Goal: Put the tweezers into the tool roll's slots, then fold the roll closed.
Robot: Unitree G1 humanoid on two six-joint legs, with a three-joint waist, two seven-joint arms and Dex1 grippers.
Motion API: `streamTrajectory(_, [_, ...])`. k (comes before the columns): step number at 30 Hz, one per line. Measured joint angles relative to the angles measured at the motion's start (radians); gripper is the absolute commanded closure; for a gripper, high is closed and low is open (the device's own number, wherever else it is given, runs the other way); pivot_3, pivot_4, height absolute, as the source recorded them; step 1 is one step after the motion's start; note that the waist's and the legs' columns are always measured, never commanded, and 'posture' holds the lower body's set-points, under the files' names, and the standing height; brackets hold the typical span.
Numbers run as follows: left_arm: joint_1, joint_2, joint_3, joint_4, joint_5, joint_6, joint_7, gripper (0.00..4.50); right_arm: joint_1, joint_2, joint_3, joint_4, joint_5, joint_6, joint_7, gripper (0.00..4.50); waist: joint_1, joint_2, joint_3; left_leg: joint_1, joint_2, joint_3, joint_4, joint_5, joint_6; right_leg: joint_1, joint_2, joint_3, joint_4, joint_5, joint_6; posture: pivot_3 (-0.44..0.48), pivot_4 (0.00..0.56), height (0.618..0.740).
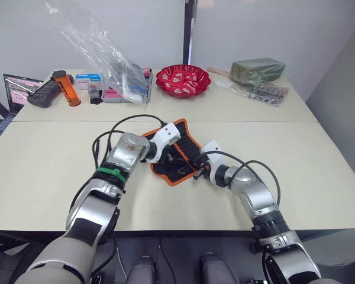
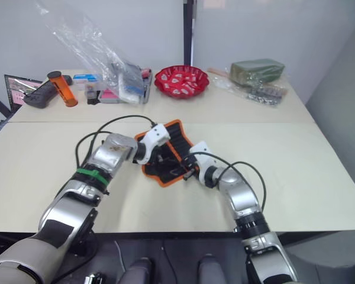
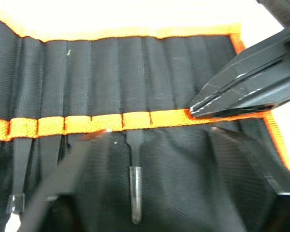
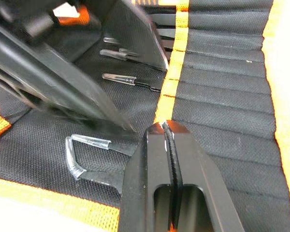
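Both arms reach forward and inward over the near half of the bench, elbows bent, so that the two wrists converge toward its middle. The left gripper [image 1: 173, 155] points toward the right arm with its two black fingers [image 3: 67, 179] spread apart, both of them blurred in the left wrist view, so how wide they stand is hard to judge. The right gripper [image 4: 167, 129] comes in from the right edge's side with its jaws pressed together, tips meeting in a fine seam, close in front of the left gripper's fingers.
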Motion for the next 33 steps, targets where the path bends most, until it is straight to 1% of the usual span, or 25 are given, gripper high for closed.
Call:
streamTrajectory(5, [0.078,0.129,0.081,-0.226,-0.073,0.148,-0.031,0.03,-0.022,0.001,0.0,0.035,0.0,-0.012,0.021,4.5,-0.003,0.0,0.0,0.001,0.0,0.0,0.0,0.0,0.0,0.001,0.0,0.0,0.0,0.0,0.0,0.0,0.15,0.74])
streamTrajectory(7, [0.126,0.184,0.137,-0.342,-0.129,0.223,-0.035,0.03,-0.031,0.004,0.002,0.051,0.0,-0.014,0.031,4.5,-0.006,0.0,0.0,0.001,0.0,0.0,0.0,0.0,0.0,0.001,0.0,0.0,0.0,0.0,0.0,0.0,0.15,0.74])
streamTrajectory(10, [0.173,0.242,0.233,-0.439,-0.173,0.242,-0.013,0.03,-0.038,0.004,0.006,0.067,0.0,-0.02,0.041,4.5,-0.01,0.0,0.0,0.003,0.0,0.0,-0.001,0.0,0.0,0.002,0.0,0.0,0.0,0.0,0.0,0.0,0.15,0.74])
streamTrajectory(12, [0.265,0.291,0.333,-0.502,-0.193,0.222,0.031,0.03,-0.044,0.009,0.017,0.077,0.0,-0.029,0.042,4.5,-0.015,0.001,0.0,0.005,0.001,0.0,-0.003,0.0,0.0,0.002,0.0,0.001,0.0,0.0,-0.001,0.0,0.15,0.74])
streamTrajectory(14, [0.361,0.325,0.406,-0.526,-0.197,0.208,0.067,0.03,-0.044,0.009,0.02,0.081,0.0,-0.037,0.046,4.5,-0.018,0.002,0.0,0.006,0.001,0.001,-0.004,0.0,0.0,0.002,0.0,0.001,0.0,0.0,-0.001,0.0,0.15,0.74])
streamTrajectory(16, [0.473,0.338,0.491,-0.569,-0.211,0.209,0.118,0.03,-0.046,0.003,0.021,0.092,0.0,-0.052,0.056,4.5,-0.017,0.001,0.0,0.005,0.001,0.001,-0.004,0.0,0.0,0.002,0.0,0.001,0.0,0.001,-0.002,0.0,0.15,0.74])
streamTrajectory(18, [0.555,0.338,0.579,-0.611,-0.218,0.226,0.17,0.03,-0.052,-0.003,0.019,0.107,0.0,-0.057,0.063,4.5,-0.011,-0.002,-0.001,0.005,0.001,0.001,-0.003,0.0,0.0,0.002,0.0,0.001,0.0,0.001,-0.002,0.0,0.15,0.74])
streamTrajectory(21, [0.701,0.334,0.735,-0.721,-0.246,0.238,0.247,0.03,-0.071,-0.001,0.026,0.145,-0.001,-0.072,0.079,4.5,-0.014,-0.006,-0.003,0.007,0.002,0.001,-0.003,0.0,0.0,0.004,0.0,0.001,-0.001,0.001,-0.002,0.0,0.15,0.74])
streamTrajectory(23, [0.802,0.301,0.837,-0.793,-0.259,0.245,0.293,0.03,-0.082,-0.001,0.029,0.167,-0.003,-0.084,0.087,4.5,-0.013,-0.006,-0.004,0.008,0.002,0.001,-0.004,0.0,0.0,0.005,0.0,0.001,-0.001,0.0,-0.002,0.0,0.15,0.74])
streamTrajectory(25, [0.89,0.251,0.909,-0.85,-0.277,0.244,0.331,0.03,-0.087,-0.003,0.03,0.184,-0.005,-0.093,0.092,4.5,-0.01,-0.006,-0.004,0.009,0.002,0.001,-0.004,0.0,0.0,0.007,0.0,0.0,-0.002,0.0,-0.002,0.0,0.15,0.74])
streamTrajectory(27, [0.98,0.192,0.951,-0.896,-0.282,0.216,0.362,0.03,-0.097,-0.003,0.034,0.2,-0.012,-0.094,0.1,4.5,-0.01,-0.007,-0.005,0.01,0.002,0.001,-0.004,-0.001,0.0,0.008,0.0,0.001,-0.002,0.0,-0.003,0.0,0.15,0.74])
streamTrajectory(30, [1.119,0.072,0.984,-0.933,-0.292,0.153,0.406,0.03,-0.101,-0.002,0.034,0.216,-0.028,-0.106,0.109,4.5,-0.007,-0.01,-0.007,0.014,0.002,0.001,-0.004,-0.001,-0.001,0.013,0.0,0.0,-0.004,0.0,-0.004,0.0,0.15,0.74])
streamTrajectory(33, [1.195,0.028,0.993,-0.957,-0.297,0.116,0.435,0.03,-0.106,-0.005,0.034,0.236,-0.034,-0.118,0.113,4.5,0.003,-0.014,-0.009,0.017,0.004,0.001,-0.004,-0.002,-0.002,0.016,0.001,0.0,-0.006,-0.002,-0.005,0.0,0.15,0.74])
